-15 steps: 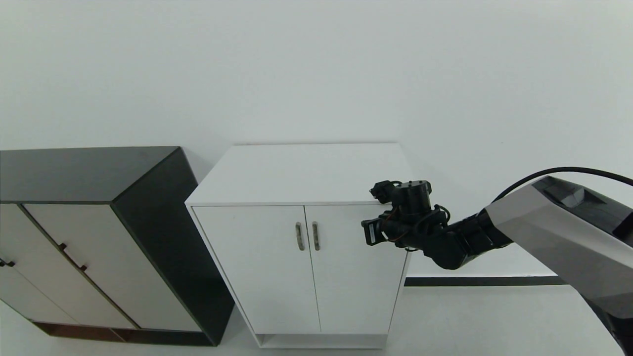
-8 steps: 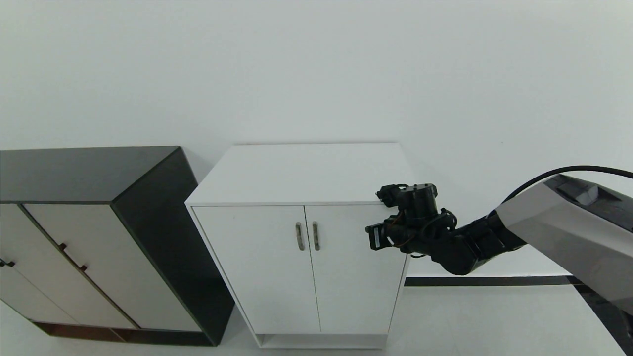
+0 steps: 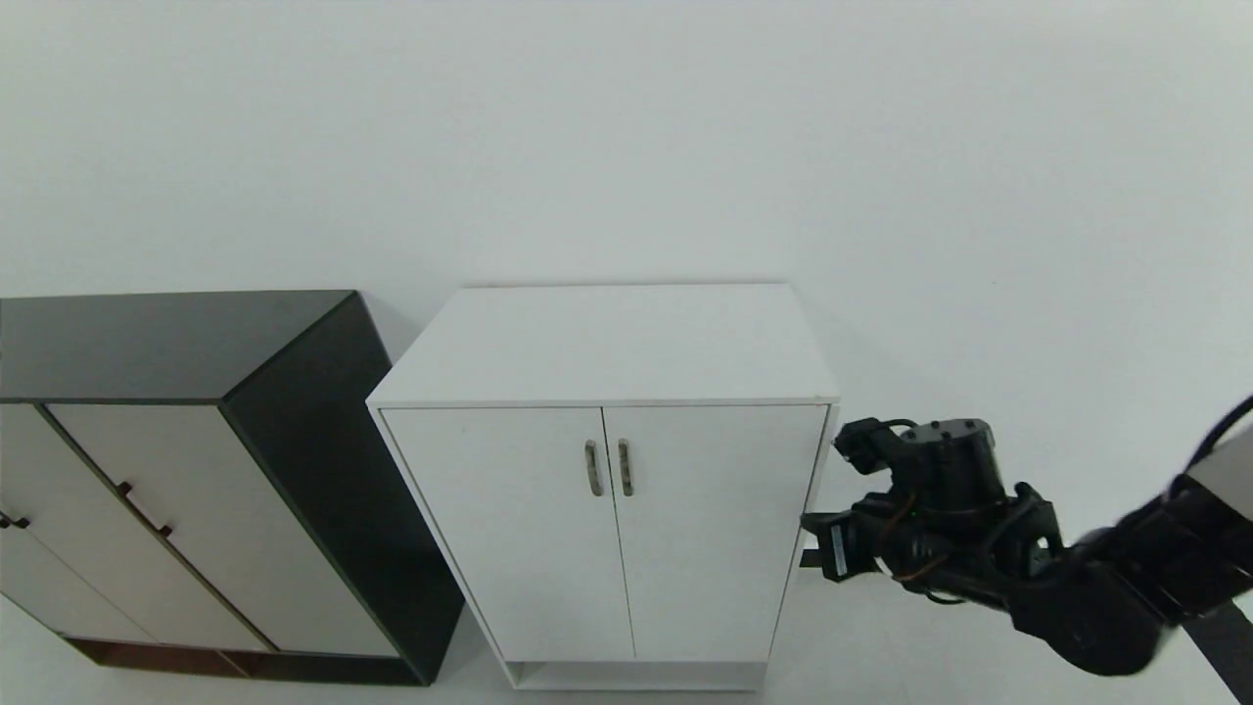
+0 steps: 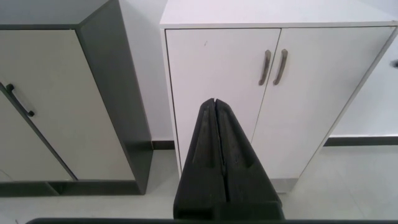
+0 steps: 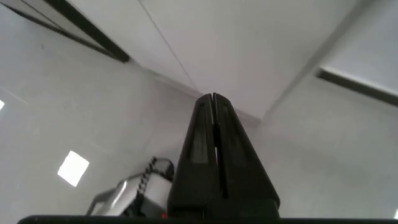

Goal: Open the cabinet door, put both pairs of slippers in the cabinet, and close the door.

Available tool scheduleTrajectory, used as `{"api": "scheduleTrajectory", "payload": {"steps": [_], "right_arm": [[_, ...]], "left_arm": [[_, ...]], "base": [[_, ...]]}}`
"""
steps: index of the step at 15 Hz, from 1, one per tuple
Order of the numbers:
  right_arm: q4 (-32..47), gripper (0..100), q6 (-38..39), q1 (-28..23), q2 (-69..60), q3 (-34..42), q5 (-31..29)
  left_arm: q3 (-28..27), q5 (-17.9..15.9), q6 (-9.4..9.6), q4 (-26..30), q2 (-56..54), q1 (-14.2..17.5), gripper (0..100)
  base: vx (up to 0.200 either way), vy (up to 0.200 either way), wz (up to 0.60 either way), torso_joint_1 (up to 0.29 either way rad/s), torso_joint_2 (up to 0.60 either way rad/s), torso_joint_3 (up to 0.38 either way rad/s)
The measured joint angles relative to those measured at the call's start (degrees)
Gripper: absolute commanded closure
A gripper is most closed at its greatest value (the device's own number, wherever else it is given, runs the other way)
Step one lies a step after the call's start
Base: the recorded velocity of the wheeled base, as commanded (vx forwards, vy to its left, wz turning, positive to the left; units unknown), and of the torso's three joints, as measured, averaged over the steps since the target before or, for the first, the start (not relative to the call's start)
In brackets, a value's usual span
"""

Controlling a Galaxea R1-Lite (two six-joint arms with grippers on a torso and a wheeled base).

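Head view: right end effector (image 3: 817, 550) clenched empty beside the shut cabinet (image 3: 607, 343); left end effector (image 4: 215, 106) clenched too.

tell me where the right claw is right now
In the head view the right claw sits low on the robot's right, shut, beside the right side of the white cabinet, off its closed doors.

the cabinet (image 3: 607, 343) backs onto the wall (image 3: 626, 147), second cabinet (image 3: 294, 441) just left, right gripper (image 3: 822, 548) near its right side.
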Motion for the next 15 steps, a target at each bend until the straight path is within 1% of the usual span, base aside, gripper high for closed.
{"api": "scheduleTrajectory", "payload": {"steps": [4, 6, 8, 9, 10, 13, 15], "right_arm": [[-2.4, 100, -0.2, -1.0, -12.3, 20.0, -5.4], [-2.5, 100, -1.3, -2.0, -17.1, 27.8, -8.1], [-2.5, 100, -3.4, -2.8, -21.0, 34.7, -9.6], [-1.5, 100, -3.9, -3.0, -22.7, 36.8, -9.8], [1.7, 100, -4.1, -3.3, -24.7, 38.0, -9.9], [13.1, 100, -6.9, -3.6, -32.0, 38.9, -9.5], [20.1, 100, -8.3, -3.8, -37.0, 38.9, -7.5]], "left_arm": [[0.0, 0.1, -0.17, 0.0, 0.0, 0.0, 100], [0.0, 0.1, -0.33, 0.0, 0.0, 0.0, 100], [0.0, 0.1, -0.28, 0.0, 0.0, 0.0, 100], [0.0, 0.1, -0.28, 0.0, 0.0, 0.0, 100], [0.0, 0.1, -0.28, 0.0, 0.0, 0.0, 100], [0.0, 0.1, -0.33, 0.0, 0.0, 0.0, 100], [0.0, 0.0, -0.28, 0.0, 0.0, 0.0, 100]], "base": [[0.000, 0.000, 0.00, 0.000, 0.00, 0.000], [0.000, 0.000, 0.00, 0.000, 0.00, 0.000], [0.000, 0.000, 0.00, 0.000, 0.00, 0.000], [0.000, 0.000, 0.00, 0.000, 0.00, 0.000], [0.000, 0.000, 0.00, 0.000, 0.00, 0.000], [0.000, 0.000, 0.00, 0.000, 0.00, 0.000], [0.000, 0.000, 0.00, 0.000, 0.00, 0.000]]}}
